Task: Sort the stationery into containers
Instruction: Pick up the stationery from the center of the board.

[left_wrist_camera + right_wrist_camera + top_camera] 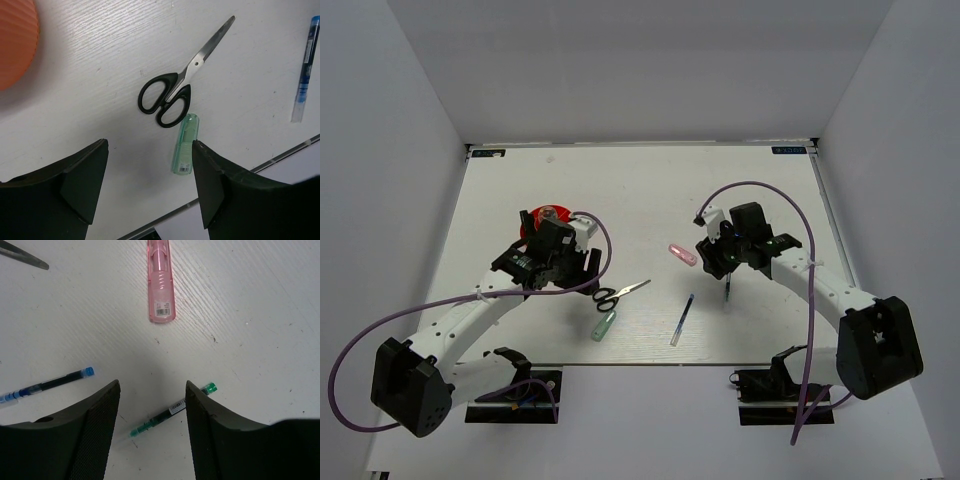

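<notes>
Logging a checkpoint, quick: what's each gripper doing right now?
Left gripper: open, holding nothing.
Right gripper: open, empty, hovering over the green pen.

Black-handled steel scissors (pixel 175 90) and a pale green translucent plastic tube (pixel 185 144) are lying just beside each other, crowding the space ahead of the left gripper (pixel 149 150); bare white tabletop (pixel 650 190) is stretching open between them and the far edge.

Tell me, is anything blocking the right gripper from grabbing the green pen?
Nothing visible does. The green pen lies on the table just below the open right gripper. The pink stick and the blue pen lie off to the sides, apart from it.
</notes>
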Tool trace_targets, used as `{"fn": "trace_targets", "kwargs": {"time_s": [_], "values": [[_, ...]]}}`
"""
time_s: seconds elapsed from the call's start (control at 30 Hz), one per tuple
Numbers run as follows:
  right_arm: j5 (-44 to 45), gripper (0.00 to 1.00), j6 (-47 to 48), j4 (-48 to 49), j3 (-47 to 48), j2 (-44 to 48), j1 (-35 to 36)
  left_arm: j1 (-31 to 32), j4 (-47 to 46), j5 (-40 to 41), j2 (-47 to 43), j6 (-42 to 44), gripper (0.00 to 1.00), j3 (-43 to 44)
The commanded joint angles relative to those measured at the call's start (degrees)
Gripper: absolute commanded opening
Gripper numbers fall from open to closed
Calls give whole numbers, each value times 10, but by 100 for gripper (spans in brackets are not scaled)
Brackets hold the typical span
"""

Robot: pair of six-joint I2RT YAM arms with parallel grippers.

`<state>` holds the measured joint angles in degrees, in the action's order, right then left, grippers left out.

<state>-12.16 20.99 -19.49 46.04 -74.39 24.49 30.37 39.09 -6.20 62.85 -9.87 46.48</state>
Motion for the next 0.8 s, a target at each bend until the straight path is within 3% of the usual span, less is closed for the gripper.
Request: {"fn": "trace_targets", "kwargs": {"time_s": [0.0, 0.77], "values": [[-11, 58, 5, 16, -1, 4, -4, 0, 7, 18, -5, 6, 78, -1], [-28, 57, 7, 16, -1, -8, -7, 0, 13, 18, -4, 7, 78, -2]]}}
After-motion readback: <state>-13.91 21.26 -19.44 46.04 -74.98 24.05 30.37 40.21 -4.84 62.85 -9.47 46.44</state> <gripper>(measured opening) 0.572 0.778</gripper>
